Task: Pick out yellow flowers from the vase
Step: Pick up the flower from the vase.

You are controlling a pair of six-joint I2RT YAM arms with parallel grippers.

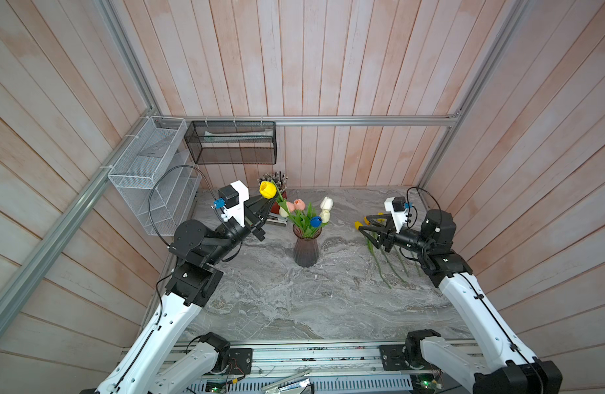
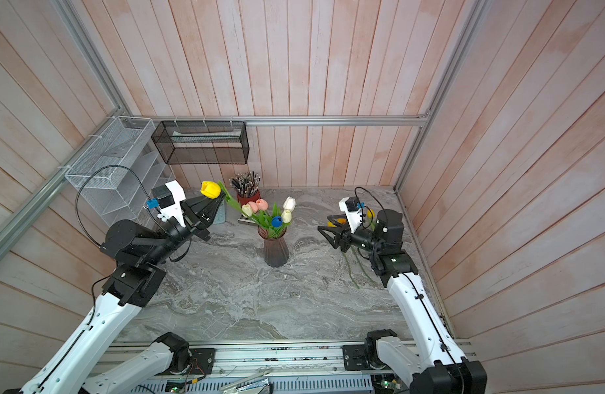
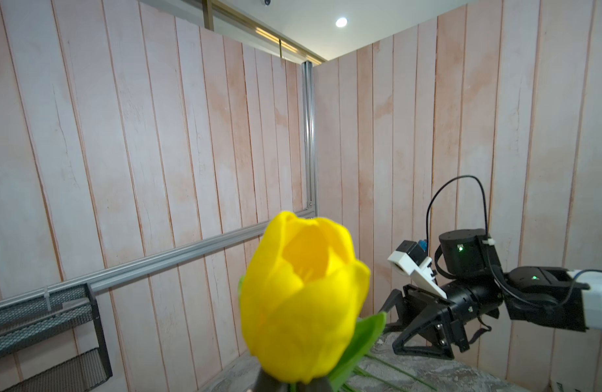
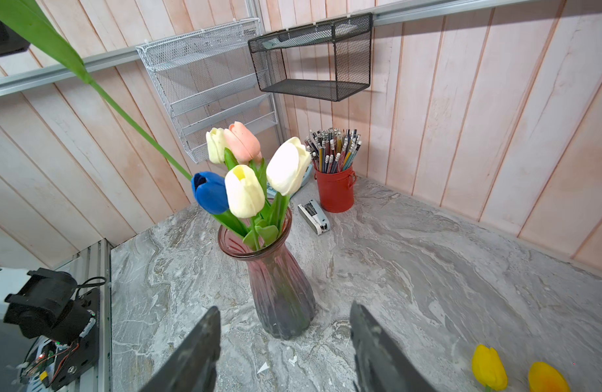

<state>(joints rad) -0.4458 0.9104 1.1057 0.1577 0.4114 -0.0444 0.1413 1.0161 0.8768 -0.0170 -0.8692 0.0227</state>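
1. The left gripper [image 1: 269,201] is clamped tight on the thin green stem of a yellow artificial tulip [image 1: 268,189]. It grips just under the closed egg-shaped head, raised high above the grey marbled table [image 1: 294,307].
2. In both top views the stem's long axis slants from the pinch down toward 4 o'clock, into the bunch in the dark, ribbed, translucent glass vase [image 1: 306,250]. I cannot tell whether the stem's foot has cleared the flared rim, because the blue tulip [image 4: 209,191] hides it in the right wrist view.
3. Freeing it probably calls for a pull back along that axis, up and toward 10 o'clock.
4. The right gripper [image 1: 364,229] hangs with jaws apart and empty at 3 o'clock from the vase. It is high above the other yellow tulips [image 4: 489,368], which lie flat on the table with stems trailing toward 5 o'clock.
5. Only white tulips [image 4: 287,166], pink tulips [image 1: 299,204] and the blue one stand in the vase, so this looks like the last yellow.
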